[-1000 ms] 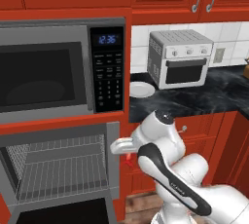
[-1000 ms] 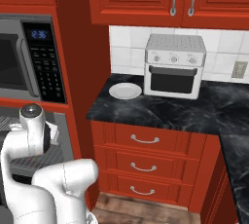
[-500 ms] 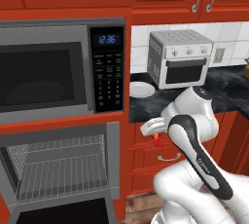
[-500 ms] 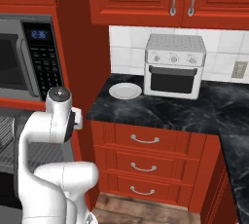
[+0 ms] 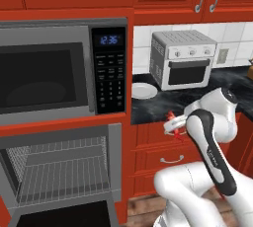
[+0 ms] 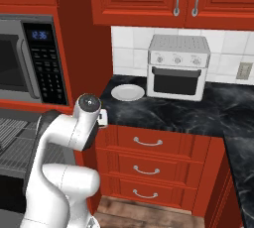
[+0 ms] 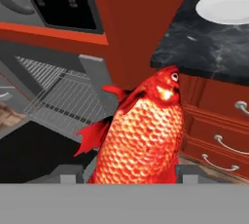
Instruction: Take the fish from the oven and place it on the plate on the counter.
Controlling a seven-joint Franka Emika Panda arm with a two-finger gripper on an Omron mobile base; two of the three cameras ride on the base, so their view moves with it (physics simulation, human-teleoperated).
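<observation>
The hand view looks right along the fish (image 7: 143, 135): it is red-orange with shiny scales, its head points up toward the bench (image 7: 209, 38), and its lower end is cut off by the bottom of the picture. The two grey fingers (image 7: 188, 173) stand apart, one on each side of the fish, clamped on it. The same view shows the white plate (image 7: 226, 8) on the dark bench, well apart from the fish, and the wire rack (image 7: 63, 99) of the open oven (image 7: 44, 116) lower on the left. In the left base view the fish (image 5: 172, 122) is just a small red bit at the gripper (image 5: 174, 124), held in the air in front of the bench edge (image 5: 148, 115). There the plate (image 5: 144, 91) sits near the toaster oven (image 5: 185, 59), and the microwave (image 5: 62, 75) hangs over the open oven (image 5: 62, 171). In the right base view the white arm (image 6: 79, 128) hides the fish and the fingers, so the grip cannot be made out there; the plate (image 6: 128, 92) lies on the bench (image 6: 188, 108) beside the toaster oven (image 6: 178, 67).
</observation>
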